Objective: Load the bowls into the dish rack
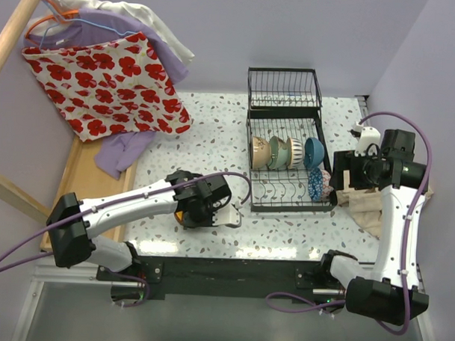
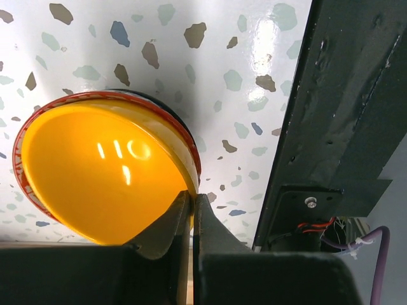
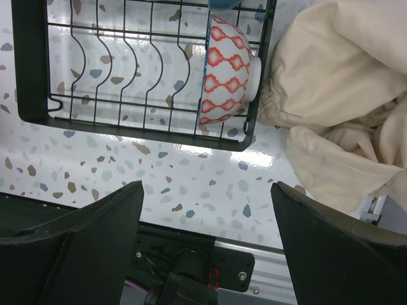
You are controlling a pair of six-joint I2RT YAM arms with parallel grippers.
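The rim of the orange-yellow bowl (image 2: pixel 102 178), on the bench (image 2: pixel 222 63) left of the dish rack (image 1: pixel 287 161), is clenched by the jaws of the left gripper (image 2: pixel 192 204). The jaws of the right gripper (image 3: pixel 205 190) are released. The bowl is best lifted steadily, then stood between free tines.

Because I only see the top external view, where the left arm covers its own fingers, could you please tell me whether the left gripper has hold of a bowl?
Observer: Yes, the left gripper is shut on the rim of the orange-yellow bowl.
Operator: Thanks. And the other arm?
Observer: The right gripper is open and empty, by the dish rack's near corner.
Operator: Which bowl sits there?
Observer: A white bowl with an orange-red lattice outside, standing on edge.
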